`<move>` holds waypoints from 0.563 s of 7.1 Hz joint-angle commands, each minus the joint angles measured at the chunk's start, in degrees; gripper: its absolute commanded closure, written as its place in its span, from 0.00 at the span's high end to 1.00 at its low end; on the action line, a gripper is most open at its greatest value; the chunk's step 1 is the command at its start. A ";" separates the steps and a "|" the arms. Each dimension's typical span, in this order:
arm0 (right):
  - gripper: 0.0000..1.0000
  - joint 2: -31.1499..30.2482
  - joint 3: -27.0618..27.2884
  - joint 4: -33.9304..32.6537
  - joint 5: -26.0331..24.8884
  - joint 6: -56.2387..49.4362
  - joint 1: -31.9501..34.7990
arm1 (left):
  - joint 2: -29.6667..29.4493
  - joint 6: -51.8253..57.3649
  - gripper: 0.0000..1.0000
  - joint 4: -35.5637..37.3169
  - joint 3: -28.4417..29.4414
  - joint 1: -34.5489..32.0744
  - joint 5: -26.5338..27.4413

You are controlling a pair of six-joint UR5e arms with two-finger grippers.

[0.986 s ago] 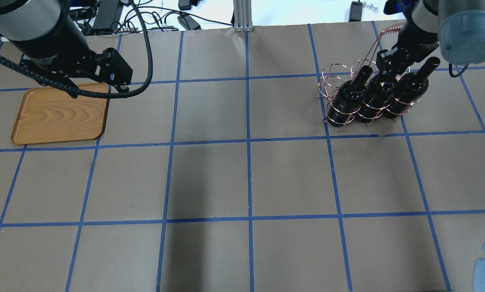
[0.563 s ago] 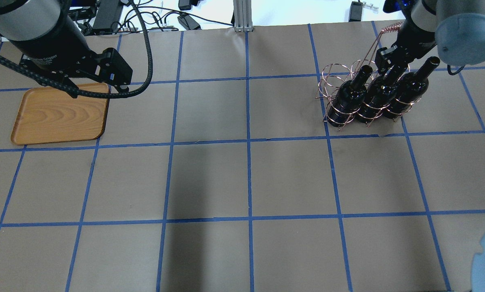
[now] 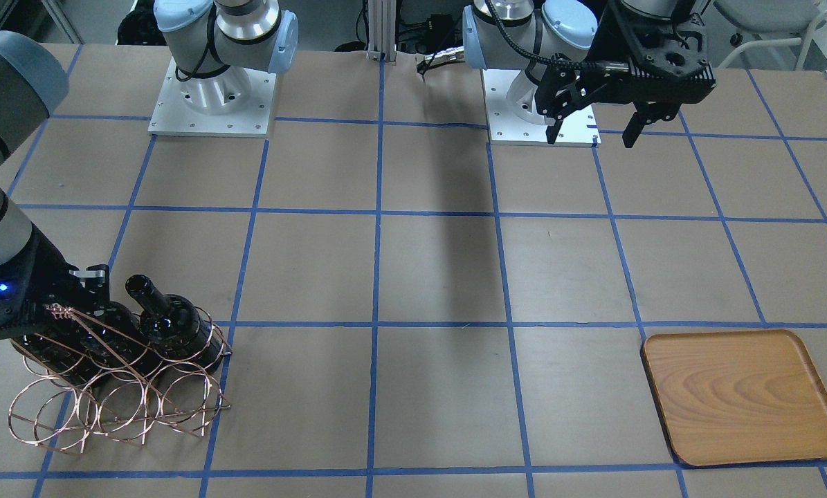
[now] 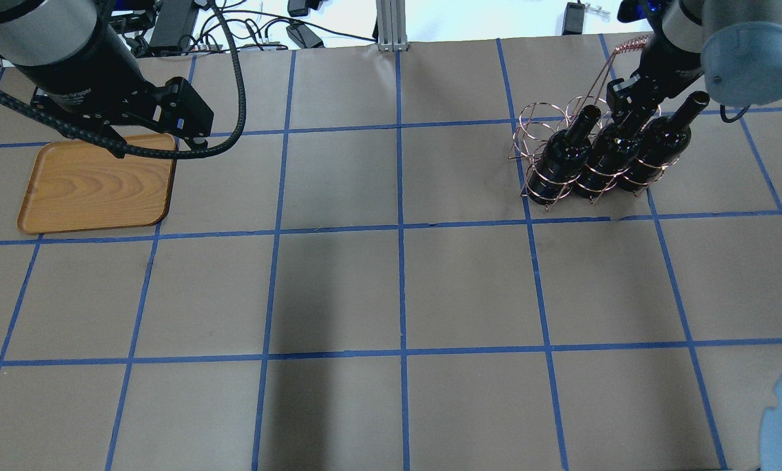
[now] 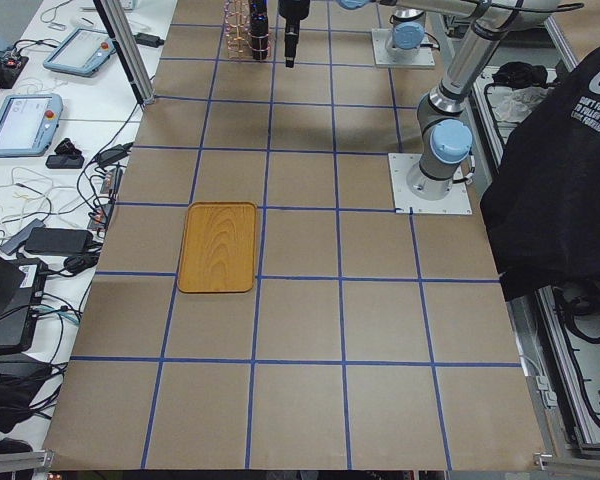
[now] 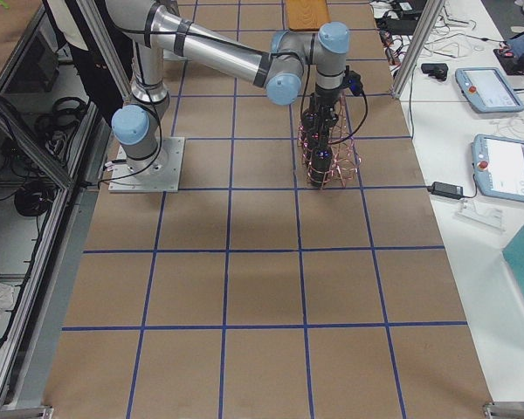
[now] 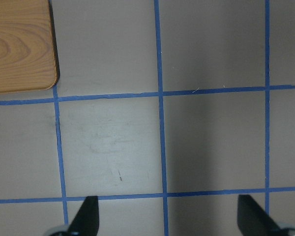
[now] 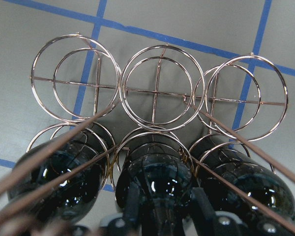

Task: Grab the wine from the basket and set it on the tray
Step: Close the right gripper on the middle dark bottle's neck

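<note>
Wine (image 4: 605,157), middle of three bottles in the basket (image 4: 533,125), has the right end effector (image 4: 628,116) straddling its neck; whether it pinches I cannot tell. The left end effector (image 3: 591,138) hangs spread.

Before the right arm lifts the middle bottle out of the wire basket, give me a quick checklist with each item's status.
1. The right gripper straddles the neck of the middle wine: ok.
2. Its fingers are clamped on the neck: cannot tell.
3. The basket handle is clear of the way up: cannot tell.
4. The tray is bare: ok.
5. The left gripper is open and empty: ok.
</note>
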 commanded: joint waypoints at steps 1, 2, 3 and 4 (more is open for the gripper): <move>0.49 -0.34 0.00 1.08 0.07 0.07 0.00 | 0.00 0.02 1.00 -0.09 0.00 0.00 0.00; 0.49 -0.35 -0.09 1.61 -0.11 0.07 0.00 | 0.00 0.02 1.00 -0.09 0.00 0.00 0.00; 0.43 -0.35 -0.09 1.87 -0.11 -0.02 0.00 | 0.00 0.02 1.00 0.00 0.00 0.00 0.00; 0.19 -0.35 -0.09 1.96 -0.02 -0.02 0.00 | 0.00 -0.06 1.00 0.00 0.00 0.00 0.00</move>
